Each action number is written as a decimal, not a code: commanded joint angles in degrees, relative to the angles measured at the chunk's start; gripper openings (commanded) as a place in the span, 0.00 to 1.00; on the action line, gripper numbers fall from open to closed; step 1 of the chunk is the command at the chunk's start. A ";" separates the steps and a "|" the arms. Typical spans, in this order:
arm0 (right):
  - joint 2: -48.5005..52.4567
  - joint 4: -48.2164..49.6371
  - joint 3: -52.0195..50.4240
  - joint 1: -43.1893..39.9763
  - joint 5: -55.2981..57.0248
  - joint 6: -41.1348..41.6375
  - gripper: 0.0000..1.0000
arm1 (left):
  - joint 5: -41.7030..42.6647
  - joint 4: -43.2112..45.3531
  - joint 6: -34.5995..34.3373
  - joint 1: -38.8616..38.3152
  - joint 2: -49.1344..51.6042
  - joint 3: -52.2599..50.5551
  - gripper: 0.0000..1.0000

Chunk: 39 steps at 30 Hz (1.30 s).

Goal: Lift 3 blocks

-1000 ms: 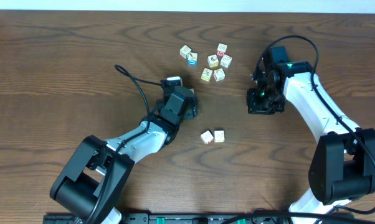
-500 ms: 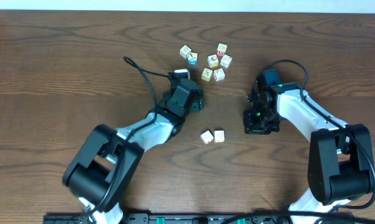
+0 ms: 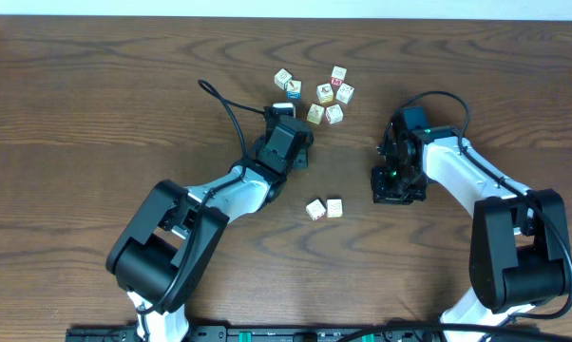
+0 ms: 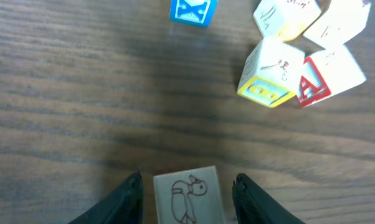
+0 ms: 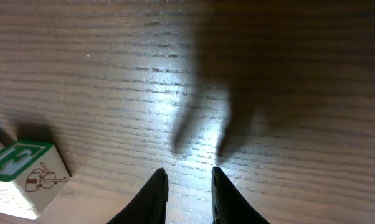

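In the left wrist view a pale block printed with a bird outline lies on the table between my left gripper's fingers. A thin gap shows on each side of it, so the jaws stand open around it. Overhead, the left gripper covers this block. Two more pale blocks lie side by side near the middle front. My right gripper hovers to their right. Its fingers stand a little apart over bare wood, and a green-edged block lies at the lower left of that view.
A cluster of several small cubes lies just beyond the left gripper, among them a blue-faced cube, a yellow-edged cube and a red-lettered cube. Overhead the cluster sits at the back middle. The left arm's cable loops above the table.
The left gripper has moved back toward the cube cluster and its jaws have narrowed around the bird block. The right gripper came forward a second ago and has stayed still since.
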 commanded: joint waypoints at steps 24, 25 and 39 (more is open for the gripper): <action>0.26 2.91 -0.15 9.20 -9.49 3.17 0.03 | -0.15 -4.59 0.68 0.11 1.27 1.49 0.41; 0.26 2.91 -0.15 9.35 -9.55 3.17 0.04 | -0.15 -4.74 0.68 0.11 1.29 1.49 0.40; 0.26 4.15 -0.15 11.21 -9.70 3.65 0.06 | -0.13 -6.97 0.66 0.09 1.27 1.49 0.26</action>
